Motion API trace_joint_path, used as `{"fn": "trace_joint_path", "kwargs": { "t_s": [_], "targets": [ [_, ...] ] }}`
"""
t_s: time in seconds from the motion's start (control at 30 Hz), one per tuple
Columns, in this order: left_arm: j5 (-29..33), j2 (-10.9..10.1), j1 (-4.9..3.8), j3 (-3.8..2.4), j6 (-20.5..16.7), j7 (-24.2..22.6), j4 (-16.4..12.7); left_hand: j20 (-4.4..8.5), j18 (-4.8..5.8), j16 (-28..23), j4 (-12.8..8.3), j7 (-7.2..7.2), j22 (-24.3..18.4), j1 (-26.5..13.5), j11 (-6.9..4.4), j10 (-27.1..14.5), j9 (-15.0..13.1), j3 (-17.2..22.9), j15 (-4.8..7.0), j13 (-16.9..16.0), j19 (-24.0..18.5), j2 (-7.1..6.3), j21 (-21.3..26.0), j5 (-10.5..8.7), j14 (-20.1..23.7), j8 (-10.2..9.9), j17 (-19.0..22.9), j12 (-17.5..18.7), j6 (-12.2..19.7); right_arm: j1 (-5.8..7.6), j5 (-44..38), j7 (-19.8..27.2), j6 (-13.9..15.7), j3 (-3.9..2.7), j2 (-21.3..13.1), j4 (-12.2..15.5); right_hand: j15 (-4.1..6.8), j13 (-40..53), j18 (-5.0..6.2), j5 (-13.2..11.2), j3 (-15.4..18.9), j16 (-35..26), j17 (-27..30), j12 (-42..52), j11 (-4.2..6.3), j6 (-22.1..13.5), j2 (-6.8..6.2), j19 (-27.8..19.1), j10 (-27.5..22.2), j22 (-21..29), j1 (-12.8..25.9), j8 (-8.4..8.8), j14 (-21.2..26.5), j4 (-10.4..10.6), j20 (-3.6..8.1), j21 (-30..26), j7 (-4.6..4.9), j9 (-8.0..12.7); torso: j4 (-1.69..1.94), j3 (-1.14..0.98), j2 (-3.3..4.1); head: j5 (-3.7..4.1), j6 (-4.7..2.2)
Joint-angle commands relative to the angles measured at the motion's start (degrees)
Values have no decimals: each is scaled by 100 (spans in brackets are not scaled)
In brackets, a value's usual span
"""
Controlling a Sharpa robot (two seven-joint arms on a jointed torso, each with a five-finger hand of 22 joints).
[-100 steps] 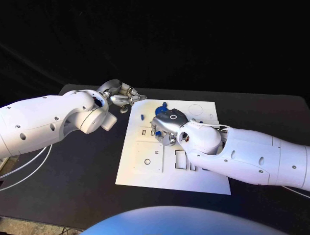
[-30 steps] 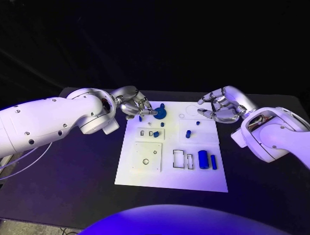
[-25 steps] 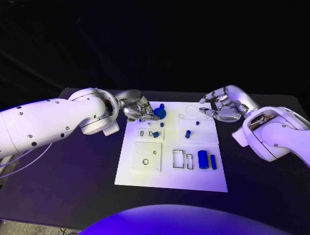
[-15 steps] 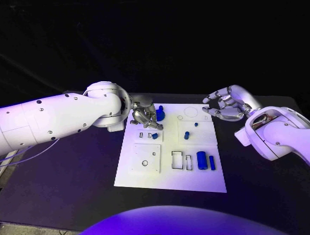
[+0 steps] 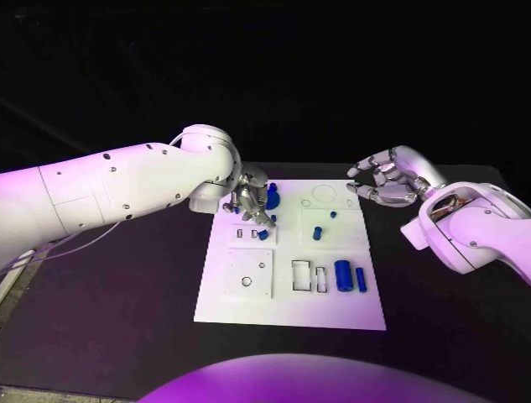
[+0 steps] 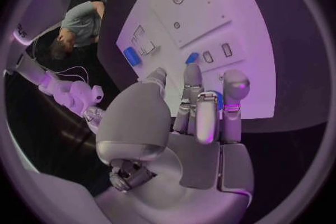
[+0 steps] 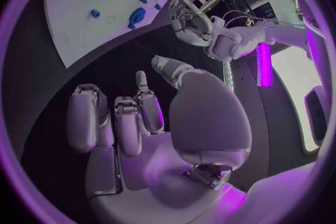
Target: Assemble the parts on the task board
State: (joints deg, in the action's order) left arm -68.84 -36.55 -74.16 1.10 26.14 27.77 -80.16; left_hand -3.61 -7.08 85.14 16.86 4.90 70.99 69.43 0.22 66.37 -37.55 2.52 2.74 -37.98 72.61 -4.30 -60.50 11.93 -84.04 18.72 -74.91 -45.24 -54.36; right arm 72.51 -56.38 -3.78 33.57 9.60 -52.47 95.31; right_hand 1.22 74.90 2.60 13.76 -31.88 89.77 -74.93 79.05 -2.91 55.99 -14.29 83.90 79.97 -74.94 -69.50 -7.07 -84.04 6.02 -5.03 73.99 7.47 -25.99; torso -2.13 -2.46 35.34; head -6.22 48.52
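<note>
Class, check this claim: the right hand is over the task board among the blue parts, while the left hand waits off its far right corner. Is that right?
No, the hands are swapped. In the head view the left hand is over the task board among the blue parts, while the right hand waits off its far right corner, holding nothing.

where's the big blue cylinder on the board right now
In the head view the big blue cylinder lies near the task board's right edge, toward the robot, between a rectangular slot and a thinner blue part.
</note>
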Motion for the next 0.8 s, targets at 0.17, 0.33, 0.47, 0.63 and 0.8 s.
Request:
{"fn": "trace_joint_path", "kwargs": {
  "t_s": [0.17, 0.33, 0.47, 0.63, 0.8],
  "targets": [
    [157, 238, -76, 51, 531, 166, 299, -18, 62, 62, 1, 4, 84, -158, 42, -45, -110, -231, -11, -48, 71, 141, -73, -268, -362, -54, -837, -75, 108, 0, 33, -3, -69, -2, 8, -18, -20, 294, 70, 35, -2, -15, -1411, -38, 4, 9, -2, -34, -51, -1052, 55, -33, -571, 40, -7, -28, 1, -6, 2, 5, 0, -11, 17],
    [184, 359, -97, 81, 623, 140, 479, -27, 72, 98, -3, 29, 128, -118, 59, -48, -115, -301, -24, -95, 98, 182, -113, -261, -379, -130, -886, -126, 212, 0, 37, -17, -85, -2, 12, -27, -20, 289, 71, 44, 1, -15, -1410, -43, 3, 6, -4, -35, -55, -1051, 66, -34, -570, 48, -7, -33, 2, -8, 3, 5, 0, -32, 24],
    [190, 461, -104, 110, 699, 103, 598, -41, 79, 119, -4, 60, 163, -71, 83, -63, -96, -373, -43, -111, 113, 213, -139, -261, -387, -221, -913, -148, 305, 0, 39, -23, -96, -2, 17, -33, -21, 292, 71, 49, 3, -16, -1409, -40, 2, 4, -6, -36, -52, -1050, 73, -34, -570, 53, -7, -36, 3, -9, 5, 6, 7, -45, 23],
    [161, 589, -106, 164, 711, 68, 737, -48, 80, 125, -4, 70, 171, -57, 93, -70, -89, -402, -52, -116, 113, 231, -140, -265, -389, -254, -919, -156, 331, 0, 42, -34, -109, -2, 21, -37, -21, 272, 77, 54, 8, -20, -1399, -59, 2, -1, -12, -49, -69, -1041, 83, -34, -567, 59, -7, -70, 4, -11, -1, 6, 14, -64, 30],
    [79, 703, -105, 228, 700, 25, 821, -60, 75, 111, -6, 86, 166, -28, 108, -118, -81, -438, -66, -89, 93, 263, -111, -252, -377, -296, -894, -127, 364, 0, 49, -44, -112, -2, 31, -48, -25, 36, 116, 64, 6, -68, -1283, -289, -4, -49, -29, -129, -285, -982, 101, -23, -536, 76, -10, -278, 11, -17, 7, 6, 14, -70, 49]
  ]
}}
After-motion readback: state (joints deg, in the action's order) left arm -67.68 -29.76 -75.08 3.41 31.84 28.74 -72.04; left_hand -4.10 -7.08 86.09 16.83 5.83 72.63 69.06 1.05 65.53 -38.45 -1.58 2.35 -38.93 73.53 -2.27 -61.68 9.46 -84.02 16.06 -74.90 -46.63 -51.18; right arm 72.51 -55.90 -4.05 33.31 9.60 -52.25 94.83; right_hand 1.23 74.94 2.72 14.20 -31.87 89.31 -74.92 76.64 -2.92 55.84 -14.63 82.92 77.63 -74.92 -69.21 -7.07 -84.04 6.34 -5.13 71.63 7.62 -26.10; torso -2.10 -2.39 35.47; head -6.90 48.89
